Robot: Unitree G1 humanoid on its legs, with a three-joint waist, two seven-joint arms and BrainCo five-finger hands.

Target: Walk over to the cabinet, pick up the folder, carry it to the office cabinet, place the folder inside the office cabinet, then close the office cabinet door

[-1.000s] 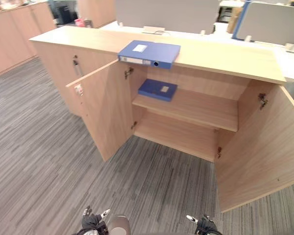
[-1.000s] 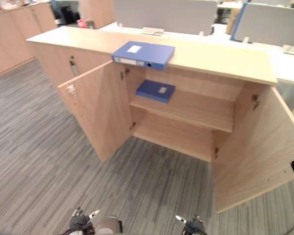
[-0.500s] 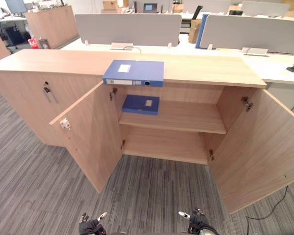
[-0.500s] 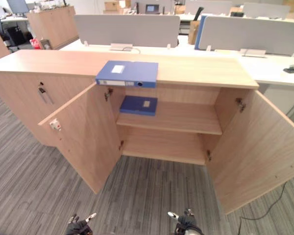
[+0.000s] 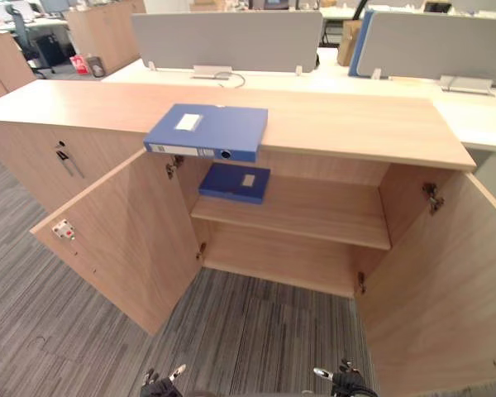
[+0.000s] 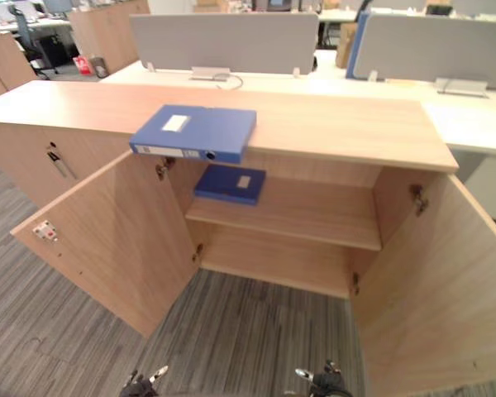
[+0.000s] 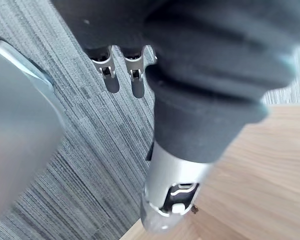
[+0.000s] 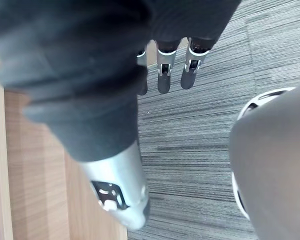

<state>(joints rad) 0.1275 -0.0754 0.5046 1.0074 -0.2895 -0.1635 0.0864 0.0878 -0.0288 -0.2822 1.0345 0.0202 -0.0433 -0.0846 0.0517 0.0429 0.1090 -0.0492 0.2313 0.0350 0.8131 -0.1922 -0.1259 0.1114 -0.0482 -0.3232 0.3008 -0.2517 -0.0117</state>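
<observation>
Folder (image 5: 205,131), blue, lies flat on top of the office cabinet (image 5: 355,124), its spine just over the front edge, nothing touching it. A second blue folder (image 5: 235,182) sits on the upper shelf (image 5: 314,215) inside. Both doors hang wide, left door (image 5: 124,240) and right door (image 5: 438,281). Down low, the left hand (image 7: 190,125) and right hand (image 8: 90,100) hang over the grey striped carpet (image 5: 264,331), fingers apparently straight, holding nothing. Grey desk screens (image 5: 231,37) stand behind.
</observation>
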